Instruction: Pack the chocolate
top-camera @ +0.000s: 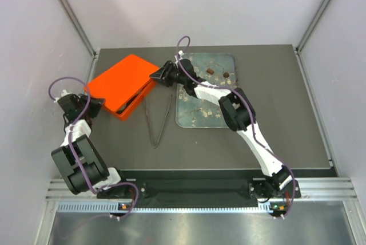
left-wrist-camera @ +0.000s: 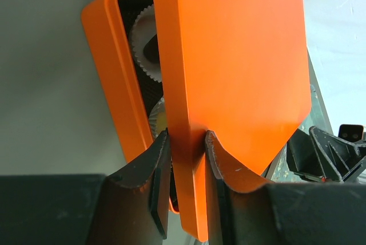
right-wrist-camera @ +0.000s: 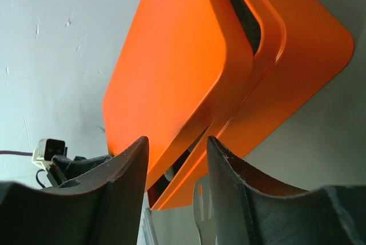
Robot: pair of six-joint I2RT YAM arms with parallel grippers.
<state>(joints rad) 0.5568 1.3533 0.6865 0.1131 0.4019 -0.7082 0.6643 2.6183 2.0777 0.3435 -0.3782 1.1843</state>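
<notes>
Lid work is in hand: the orange lid (left-wrist-camera: 234, 67) is held tilted over the orange box (left-wrist-camera: 106, 44), which sits at about 10 o'clock on the bench (top-camera: 286, 130). It cannot be told whether the lid is going on or coming off.

The left end effector (left-wrist-camera: 187, 137) is clamped narrow on the lid's edge, one finger on each face. Inside the box a white paper cup (left-wrist-camera: 143, 27) is seen with a dark piece in it (left-wrist-camera: 150, 50).

The packing is judged unfinished. Two pieces of chocolate (top-camera: 210, 71) (top-camera: 227, 74) lie on the glassy tray (top-camera: 197, 116), up at its 12 o'clock end, well apart from the box. Tongs (top-camera: 155, 141) lie on the bench at about 8 o'clock from the tray.

The right end effector (right-wrist-camera: 177, 142) is partly open at the box's 3 o'clock corner, with lid and box edges framed between its fingers and nothing gripped. Contact with the corner cannot be made out.

The left arm is folded back on itself at 8 o'clock, its wrist turned toward the box. The right arm is stretched long across the tray toward 11 o'clock.

Next, if the remaining sweets are to be packed, the lid must be swung clear and held steady. If it is to be shut, its corners must be lined up squarely with the box.
</notes>
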